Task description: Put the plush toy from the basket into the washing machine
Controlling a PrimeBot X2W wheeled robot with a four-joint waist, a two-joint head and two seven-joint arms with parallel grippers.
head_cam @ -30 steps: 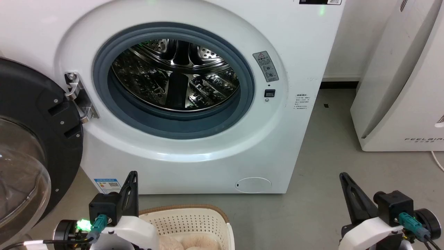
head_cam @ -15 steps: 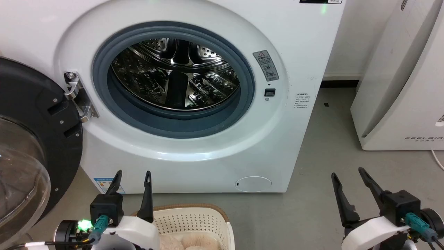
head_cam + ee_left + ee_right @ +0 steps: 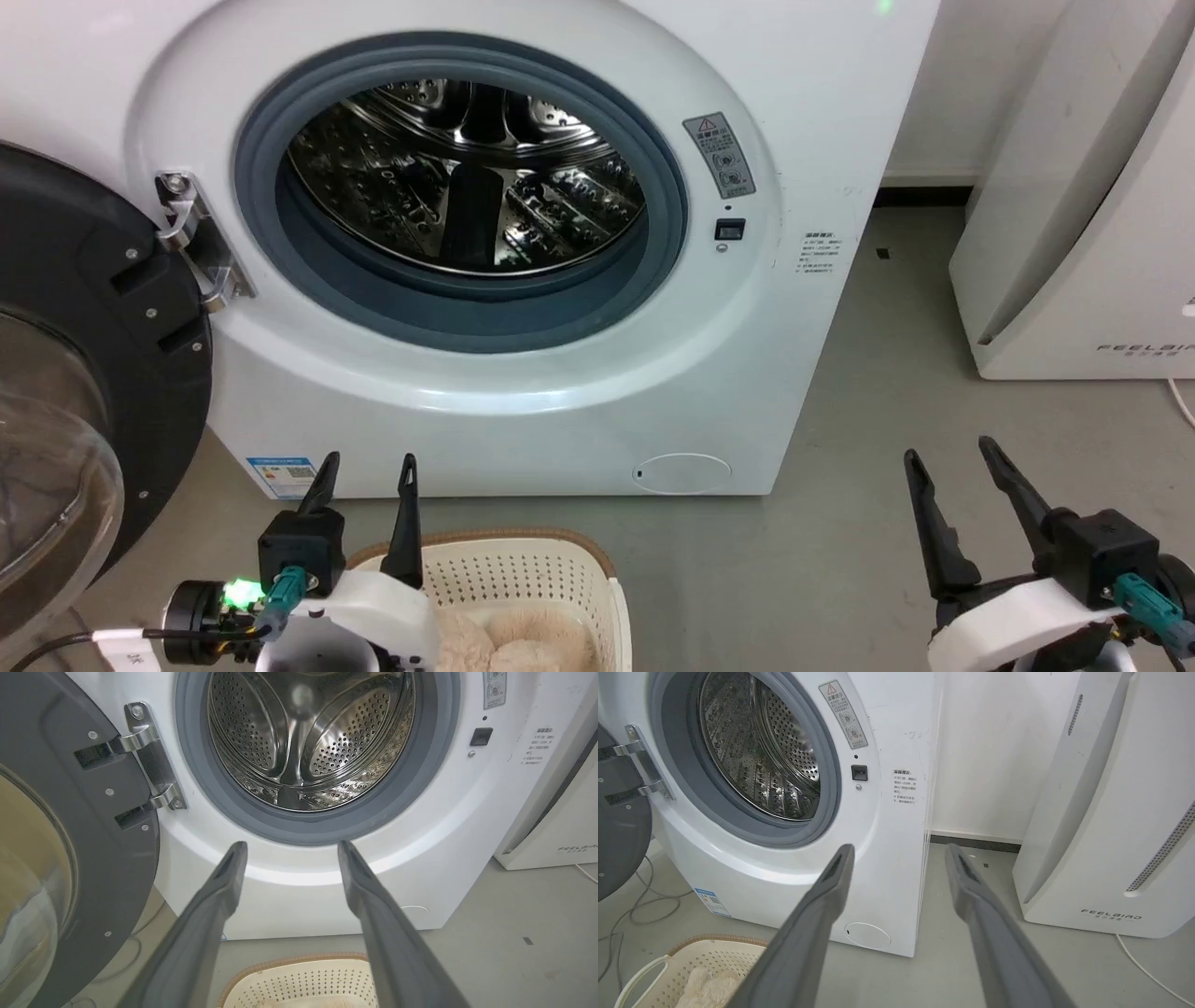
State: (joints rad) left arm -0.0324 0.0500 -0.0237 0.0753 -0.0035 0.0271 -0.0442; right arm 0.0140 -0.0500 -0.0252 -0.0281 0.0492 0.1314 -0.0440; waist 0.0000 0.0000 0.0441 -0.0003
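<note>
Washing machine: The washing machine point(image 3: 560, 392) is set on the grey floor point(image 3: 840, 523). Its black-framed glass door point(image 3: 93, 280) is swung open to the left, and the steel drum point(image 3: 467, 177) is exposed behind the grey seal.
Basket: The basket point(image 3: 523, 569) is placed on the floor just in front of the washing machine, below the door opening.
Plush toy: The plush toy point(image 3: 504, 644) is lodged inside the basket and is touched by neither gripper.
Left gripper: The left gripper point(image 3: 370, 457) is held over the basket's left rim. Its fingers are parted to a moderate width, nothing is held, and the tips are pointed at the machine front.
Right gripper: The right gripper point(image 3: 948, 446) is held over bare floor, well apart from the basket. Its fingers are likewise parted and nothing is held.
White appliance: The white appliance point(image 3: 1074, 233) is positioned on the floor to the right of the washing machine, near the wall.
</note>
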